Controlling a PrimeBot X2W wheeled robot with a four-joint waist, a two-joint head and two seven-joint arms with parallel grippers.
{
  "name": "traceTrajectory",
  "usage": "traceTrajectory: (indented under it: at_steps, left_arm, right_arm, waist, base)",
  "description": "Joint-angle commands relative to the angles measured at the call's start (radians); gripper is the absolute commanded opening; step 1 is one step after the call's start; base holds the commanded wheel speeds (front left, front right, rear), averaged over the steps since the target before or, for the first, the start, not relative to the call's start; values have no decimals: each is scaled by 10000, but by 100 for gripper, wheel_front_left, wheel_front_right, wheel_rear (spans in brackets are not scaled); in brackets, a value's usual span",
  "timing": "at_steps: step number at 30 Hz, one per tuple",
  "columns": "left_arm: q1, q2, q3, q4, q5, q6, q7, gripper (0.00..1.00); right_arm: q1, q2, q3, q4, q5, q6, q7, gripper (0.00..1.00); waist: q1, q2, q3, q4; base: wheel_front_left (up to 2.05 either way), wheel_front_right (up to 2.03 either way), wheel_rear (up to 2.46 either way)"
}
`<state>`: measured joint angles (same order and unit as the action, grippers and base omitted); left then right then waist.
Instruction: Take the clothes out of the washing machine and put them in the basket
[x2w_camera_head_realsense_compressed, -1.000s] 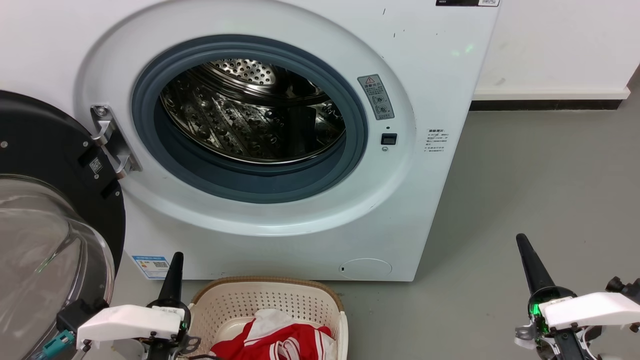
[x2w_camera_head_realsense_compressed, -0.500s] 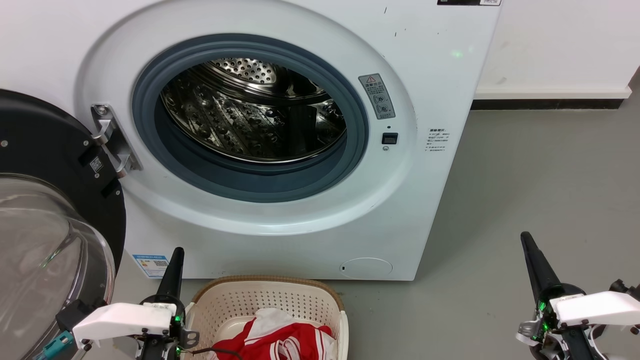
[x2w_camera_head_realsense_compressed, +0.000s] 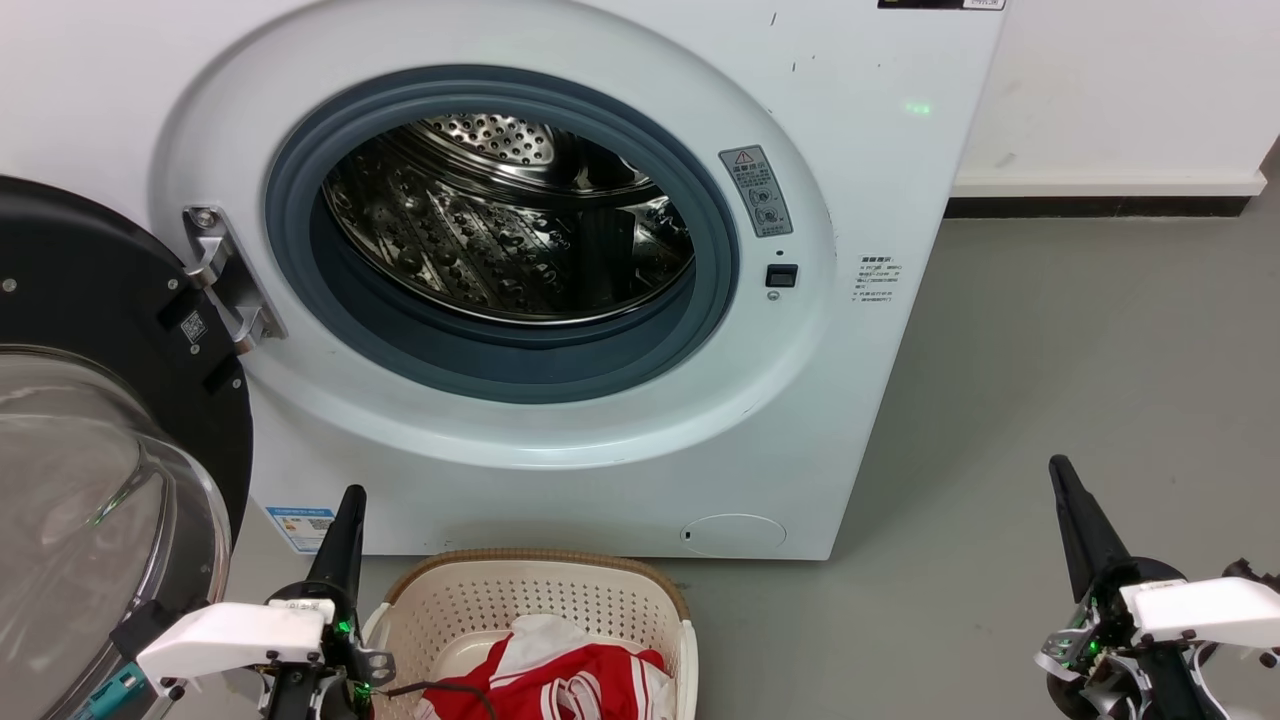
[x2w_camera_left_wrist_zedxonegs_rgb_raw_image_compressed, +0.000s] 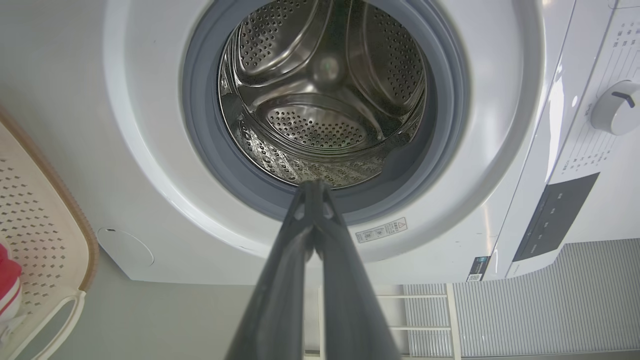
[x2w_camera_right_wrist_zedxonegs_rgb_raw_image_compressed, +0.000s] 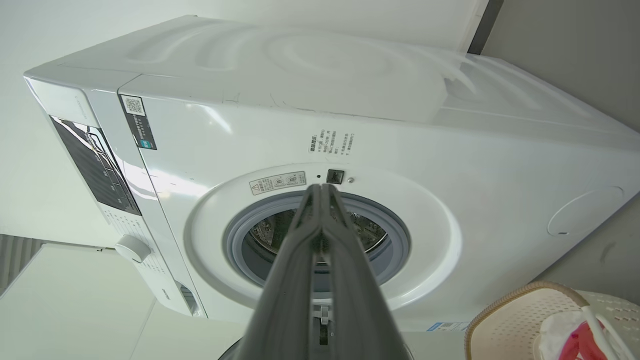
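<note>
The white washing machine (x2w_camera_head_realsense_compressed: 880, 160) stands ahead with its glass door (x2w_camera_head_realsense_compressed: 90, 480) swung open to the left. Its steel drum (x2w_camera_head_realsense_compressed: 510, 220) holds nothing that I can see; the left wrist view looks straight into the drum (x2w_camera_left_wrist_zedxonegs_rgb_raw_image_compressed: 320, 110). Red and white clothes (x2w_camera_head_realsense_compressed: 555, 675) lie in the cream basket (x2w_camera_head_realsense_compressed: 520, 595) on the floor in front of the machine. My left gripper (x2w_camera_head_realsense_compressed: 350, 498) is shut and empty, just left of the basket. My right gripper (x2w_camera_head_realsense_compressed: 1058, 468) is shut and empty, over the floor at the right. Both wrist views show fingertips (x2w_camera_left_wrist_zedxonegs_rgb_raw_image_compressed: 312, 187) pressed together.
Grey floor (x2w_camera_head_realsense_compressed: 1080, 380) spreads to the right of the machine, up to a white wall with a dark skirting (x2w_camera_head_realsense_compressed: 1090, 208). The open door takes up the left side near my left arm. A white ribbed panel (x2w_camera_left_wrist_zedxonegs_rgb_raw_image_compressed: 550, 295) stands beside the machine.
Both grippers have drawn slightly upward and outward in the head view. The view itself has shifted a little. Clothes, basket and door lie as before.
</note>
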<state>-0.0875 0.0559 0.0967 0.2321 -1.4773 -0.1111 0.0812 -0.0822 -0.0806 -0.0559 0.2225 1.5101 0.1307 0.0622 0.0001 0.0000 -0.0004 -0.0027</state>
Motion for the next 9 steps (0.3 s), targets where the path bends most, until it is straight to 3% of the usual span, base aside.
traceTrajectory:
  at_steps: [1, 9]
  left_arm:
    - [-165, -13, 40, 17, -243, -68, 73, 0]
    - [-238, -39, 127, 85, -819, -151, 216, 0]
  right_arm:
    - [-171, 0, -50, 27, 246, 1, 56, 0]
    - [-255, 22, -138, 134, 813, 1, 147, 0]
  waist:
    - [0, 0, 3, 3]
    - [0, 0, 19, 14]
  base:
    - [0, 0, 0]
    - [0, 0, 0]
